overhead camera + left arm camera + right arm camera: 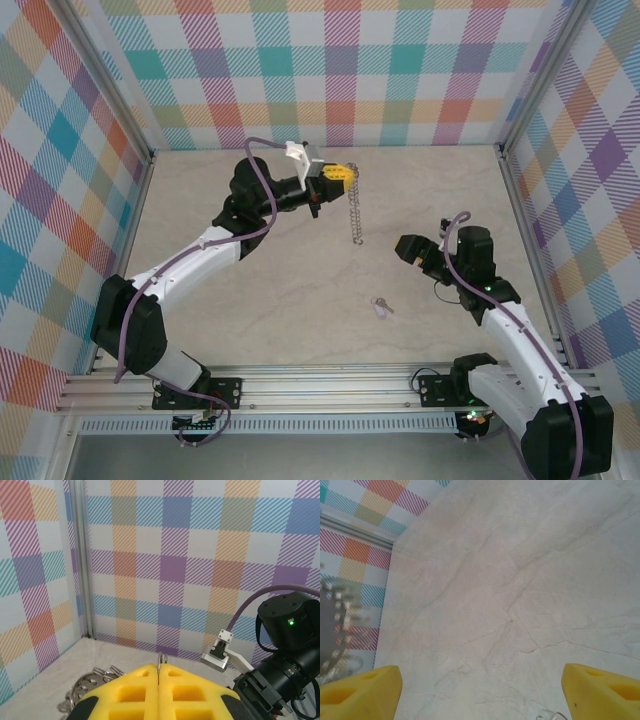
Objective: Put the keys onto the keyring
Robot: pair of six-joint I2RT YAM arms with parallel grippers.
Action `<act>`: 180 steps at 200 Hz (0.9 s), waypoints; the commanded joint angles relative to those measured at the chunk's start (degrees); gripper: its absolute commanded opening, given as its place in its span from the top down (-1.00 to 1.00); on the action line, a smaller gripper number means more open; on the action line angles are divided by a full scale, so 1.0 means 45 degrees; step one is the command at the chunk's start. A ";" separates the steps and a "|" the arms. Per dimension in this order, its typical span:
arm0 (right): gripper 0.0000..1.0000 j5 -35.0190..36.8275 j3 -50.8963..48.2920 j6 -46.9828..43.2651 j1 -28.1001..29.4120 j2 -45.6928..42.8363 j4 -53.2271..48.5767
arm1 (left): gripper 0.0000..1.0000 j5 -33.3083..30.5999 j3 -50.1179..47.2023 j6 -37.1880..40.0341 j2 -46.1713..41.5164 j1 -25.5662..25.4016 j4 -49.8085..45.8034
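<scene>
Top external view puts the key [381,308] flat on the table [250,330], lying alone, and everything else is best placed from it. Beyond the key and a little to its left, the left gripper [338,174] is clenched on the top of the keyring [356,212]. The ring hangs from the yellow fingers as a scalloped chain, its lower end well apart from the key. From the left wrist, the pads sit pressed flush with a sliver of wire caught between them. The right gripper [408,247] hovers just beyond the key and slightly to its right, jaws spread wide and holding nothing; its wrist camera looks down on bare marble between the two fingers. The step in hand looks like fetching the key: the ring is held up ready, the key not yet picked up. The next move probably calls for the right gripper to come back over the key, drop low and pinch it cleanly. That is a fine job on a thin, flat thing on a hard surface, and it should leave free whichever end must go over the wire. Room is generous: open table lies all round the key, the metal rail [330,385] is its nearest edge on the near side, and the checked walls [330,70] stand well apart from it. Only the hanging ring crowds the far side, so approaching from above seems safest.
</scene>
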 commanded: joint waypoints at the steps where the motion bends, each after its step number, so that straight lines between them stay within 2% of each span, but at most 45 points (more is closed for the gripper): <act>1: -0.66 -0.0138 0.0177 -0.0421 -0.0034 0.0323 -0.0817 | 1.00 -0.0396 0.0519 0.0100 -0.0491 -0.0088 -0.0571; 41: -0.54 -0.0951 0.0616 -0.0649 0.0001 0.1763 -0.2147 | 1.00 -0.1503 -0.0158 -0.0206 -0.0964 -0.0090 -0.1569; 69: -0.29 -0.1020 0.0710 -0.0645 0.0393 0.3011 -0.2576 | 1.00 -0.2397 -0.0669 -0.0584 -0.1390 -0.0090 -0.2194; 117: -0.21 0.0702 0.0900 -0.0068 0.1945 0.3988 -0.2972 | 1.00 -0.3518 -0.1659 -0.0982 -0.2327 -0.0090 -0.3186; 147: -0.11 0.1886 0.1240 0.0366 0.2860 0.4506 -0.3576 | 1.00 -0.3879 -0.2345 -0.1217 -0.2880 -0.0090 -0.3049; 180: -0.12 0.2194 0.1602 0.0222 0.3183 0.5262 -0.3718 | 1.00 -0.4101 -0.2766 -0.1261 -0.3241 -0.0090 -0.3086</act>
